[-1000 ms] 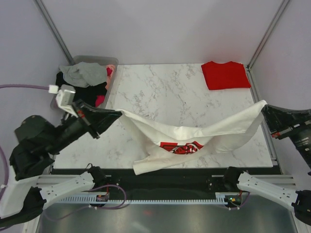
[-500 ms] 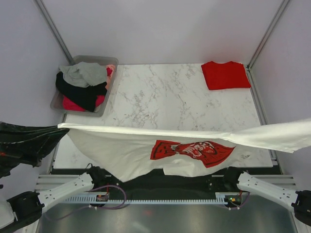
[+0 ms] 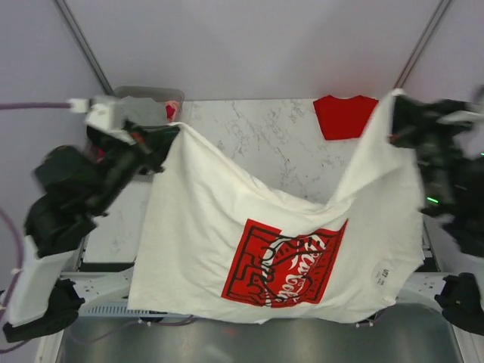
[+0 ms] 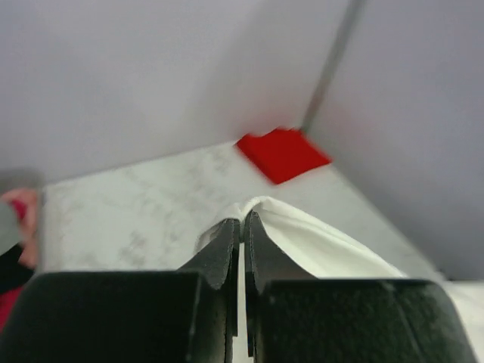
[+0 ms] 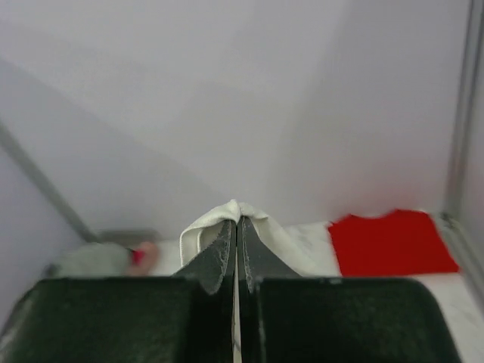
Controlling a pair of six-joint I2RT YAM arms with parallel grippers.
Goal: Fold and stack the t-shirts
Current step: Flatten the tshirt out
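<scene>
- The cream-white t-shirt (image 3: 227,219) is held up in the air, spread between the two arms. Its red print (image 3: 286,261) is turned toward the overhead camera.
- Its upper left corner is pinched by the left gripper (image 4: 242,224), whose fingers are closed to a thin slit on the cloth.
- Its upper right corner is clamped in the same way by the right gripper (image 5: 237,224), and a fold of cloth is seen just past the fingertips.
- The top edge of the shirt sags in the middle between the two grips.
- In the overhead view the lower hem covers the near edge of the table (image 3: 257,144) and the arm bases.
- The far half of the table is seen bare behind the raised shirt, while the near half is hidden by it.
- The red t-shirt (image 3: 342,117) lies folded at the far right corner, just beside the right gripper and near a frame post (image 3: 420,41).
- A grey bin (image 3: 155,94) is seen off the far left corner, close behind the left gripper and largely hidden by it.
</scene>
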